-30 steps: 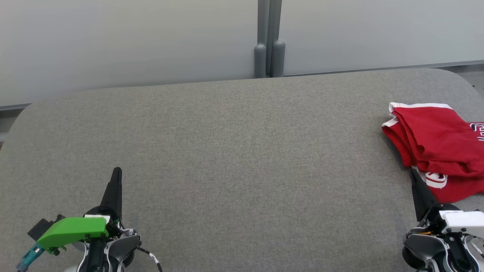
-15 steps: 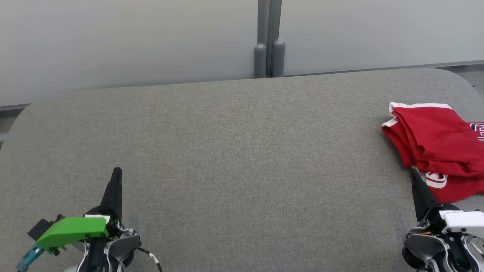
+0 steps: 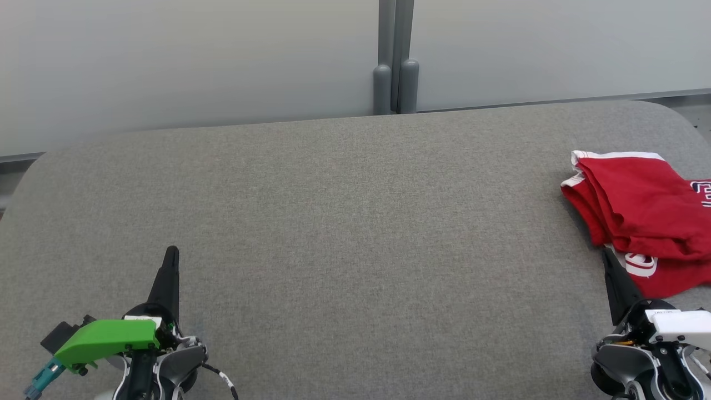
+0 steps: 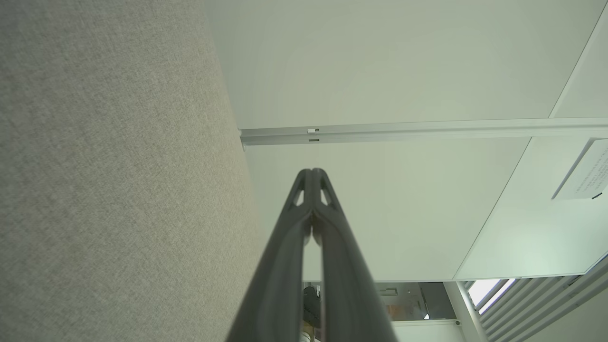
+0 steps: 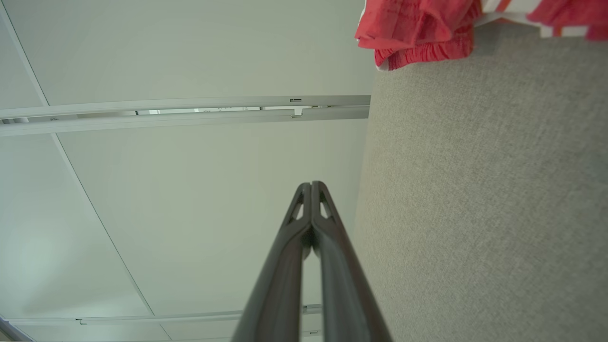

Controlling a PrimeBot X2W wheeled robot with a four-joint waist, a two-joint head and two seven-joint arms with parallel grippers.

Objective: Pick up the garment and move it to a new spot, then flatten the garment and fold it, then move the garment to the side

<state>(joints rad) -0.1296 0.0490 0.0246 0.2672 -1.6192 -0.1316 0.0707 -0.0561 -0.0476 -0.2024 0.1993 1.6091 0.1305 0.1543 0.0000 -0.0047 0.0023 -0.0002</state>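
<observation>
Grey fabric-covered table (image 3: 355,222): spans most of the head view, pale partition wall (image 3: 194,61) along the top.

Red garment (image 3: 644,205), white trim, some white printing: lies at the right edge of the head view, mid-height, partly cut off by the frame. Stacked layers with neat edges, so it reads as folded. In the right wrist view it sits at the top right.

Progress (judgement): folded and off to the side, so pick-up, flattening, folding and the final move look done. Little or nothing left.

Right gripper (image 3: 605,253): lower right, fingers pressed together, pinching nothing. Its tip lies just beside the garment's lower left corner; contact cannot be judged.

Left gripper (image 3: 171,251): lower left, fingers likewise pressed together and empty, well apart from the garment, with bare table between.
</observation>
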